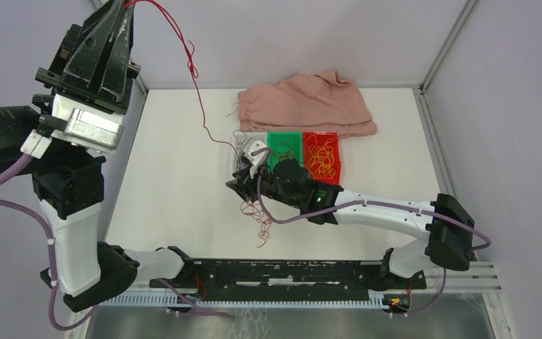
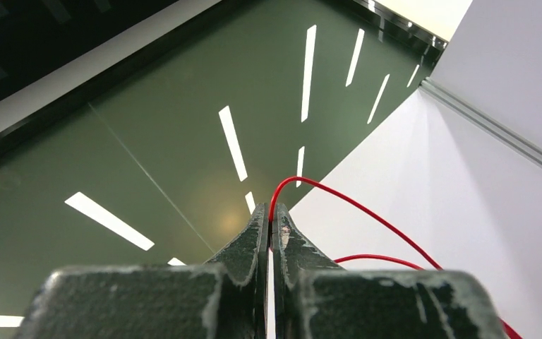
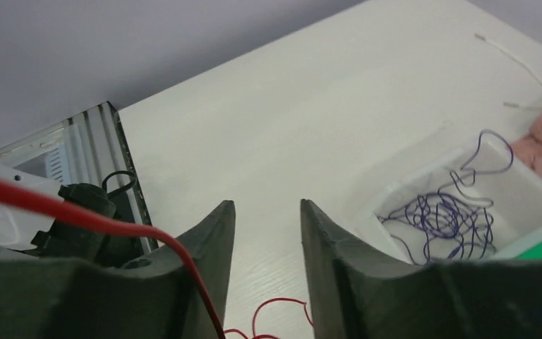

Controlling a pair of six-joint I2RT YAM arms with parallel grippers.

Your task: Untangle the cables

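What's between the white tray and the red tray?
A green tray sits between the white tray and the red tray, seen in the top view.

Open room lies over the left of the white table (image 1: 162,162), but a thin red cord (image 1: 196,85) slants through the air from high left down to mid-table. The white-and-black right arm (image 1: 381,208) stretches low across the right half. Behind it, a green plastic tray (image 1: 284,145), a red plastic tray (image 1: 321,157) and a crumpled pink cloth (image 1: 307,106) fill the far side.
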